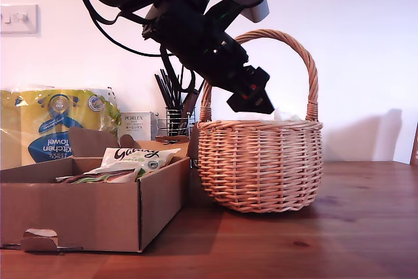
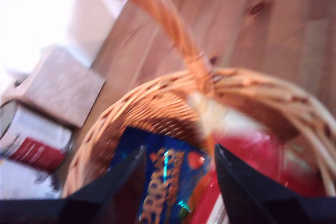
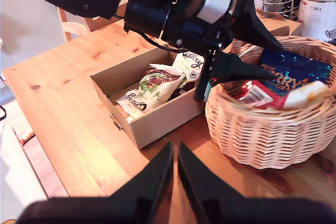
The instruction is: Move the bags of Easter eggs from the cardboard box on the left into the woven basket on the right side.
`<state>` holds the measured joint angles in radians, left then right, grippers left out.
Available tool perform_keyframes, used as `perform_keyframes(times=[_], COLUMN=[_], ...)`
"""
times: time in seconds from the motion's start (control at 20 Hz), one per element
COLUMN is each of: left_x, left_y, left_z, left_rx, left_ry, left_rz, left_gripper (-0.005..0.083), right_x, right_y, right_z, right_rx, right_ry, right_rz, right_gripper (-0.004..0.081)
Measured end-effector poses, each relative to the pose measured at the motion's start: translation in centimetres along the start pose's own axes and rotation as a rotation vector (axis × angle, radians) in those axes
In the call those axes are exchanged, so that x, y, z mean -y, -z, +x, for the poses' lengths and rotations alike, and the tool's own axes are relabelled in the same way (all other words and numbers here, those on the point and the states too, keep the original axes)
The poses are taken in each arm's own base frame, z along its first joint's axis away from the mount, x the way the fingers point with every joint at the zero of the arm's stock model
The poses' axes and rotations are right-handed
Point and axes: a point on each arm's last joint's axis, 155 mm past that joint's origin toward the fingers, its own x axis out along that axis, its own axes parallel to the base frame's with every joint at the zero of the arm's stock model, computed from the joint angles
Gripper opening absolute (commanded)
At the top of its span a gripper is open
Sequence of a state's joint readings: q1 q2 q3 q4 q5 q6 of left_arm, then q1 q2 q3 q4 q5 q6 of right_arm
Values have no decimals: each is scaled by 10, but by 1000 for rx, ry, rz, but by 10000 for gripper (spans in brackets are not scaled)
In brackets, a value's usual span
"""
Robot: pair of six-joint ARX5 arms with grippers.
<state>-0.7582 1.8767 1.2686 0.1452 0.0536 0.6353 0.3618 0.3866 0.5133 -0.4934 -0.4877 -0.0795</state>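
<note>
Spread wide, my first hand (image 3: 223, 51) hovers over the woven basket (image 1: 260, 164), whose bags (image 3: 291, 72) lie half-hidden; my second hand (image 3: 175, 174) is closed, holding nothing

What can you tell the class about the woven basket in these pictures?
The woven basket is round, light-tan wicker with a tall arched handle. It stands upright on the wooden table, close beside the cardboard box on the exterior view's right. Inside lie a blue bag and a red bag. My first claw hangs open above its rim, inside the handle's arch.
</note>
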Motion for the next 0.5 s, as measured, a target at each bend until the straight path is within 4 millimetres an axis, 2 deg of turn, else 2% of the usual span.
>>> perform_keyframes(times=[0.1,0.25,0.5], left_x=[-6,-9,8], left_y=[-1,-2,4], left_z=[-1,-8,-49], left_rx=[-26,-62,-158], left_ry=[-12,3,119], left_rz=[-1,-2,-49], left_gripper=[281,-33,-20], right_x=[0,0,3], right_y=[0,0,0], right_z=[0,0,0], right_rx=[0,0,-1], right_ry=[0,0,14], right_rz=[0,-1,-50], right_gripper=[-12,-12,-12])
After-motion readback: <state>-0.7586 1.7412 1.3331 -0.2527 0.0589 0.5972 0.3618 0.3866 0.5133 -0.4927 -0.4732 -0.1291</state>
